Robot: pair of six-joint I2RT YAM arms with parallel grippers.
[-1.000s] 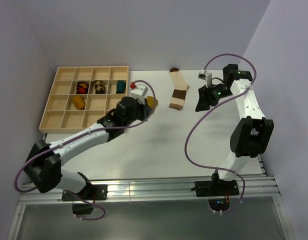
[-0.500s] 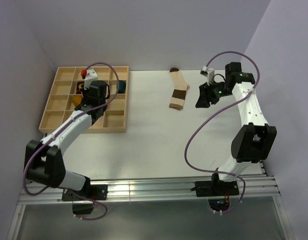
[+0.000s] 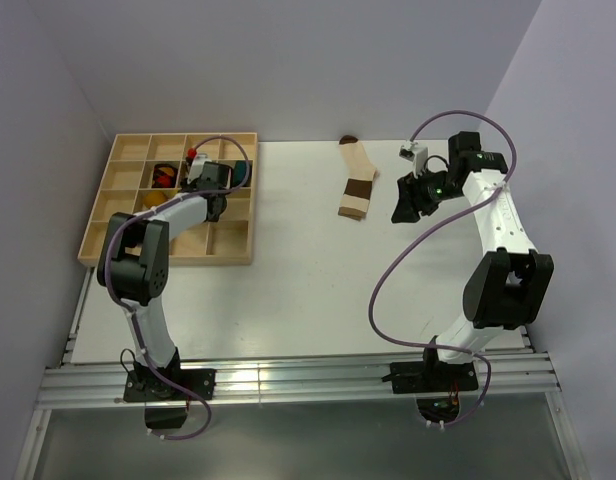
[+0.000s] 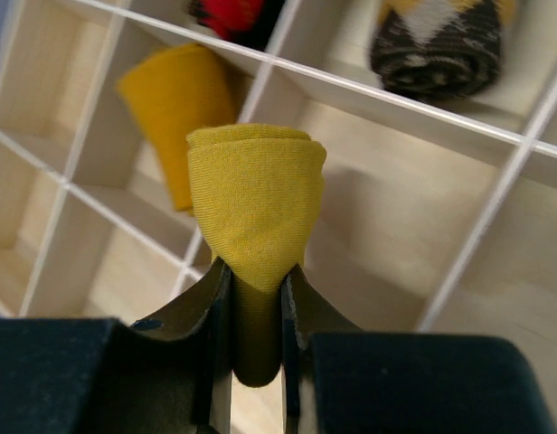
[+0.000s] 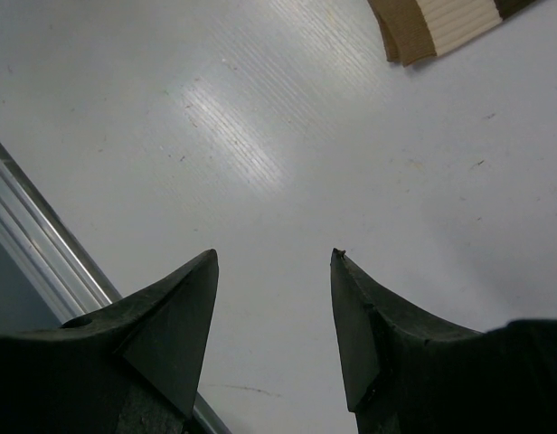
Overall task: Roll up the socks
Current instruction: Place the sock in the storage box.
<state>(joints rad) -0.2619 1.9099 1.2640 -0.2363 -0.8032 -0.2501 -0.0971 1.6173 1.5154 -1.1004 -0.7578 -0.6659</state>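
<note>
Mustard sock roll (image 4: 251, 194) inside left gripper (image 4: 254, 271), above wooden tray (image 4: 378, 235).

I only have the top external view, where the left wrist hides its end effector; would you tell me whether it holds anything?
Observer: Yes, the left end effector is shut on a rolled yellow sock, pinching its lower end.
Operator: What lies beyond it?
Observer: The wooden tray, with an orange-yellow bundle in a compartment past the sock, to its left.
Operator: And the right one?
Observer: The right end effector is open and empty over the white table.
</note>
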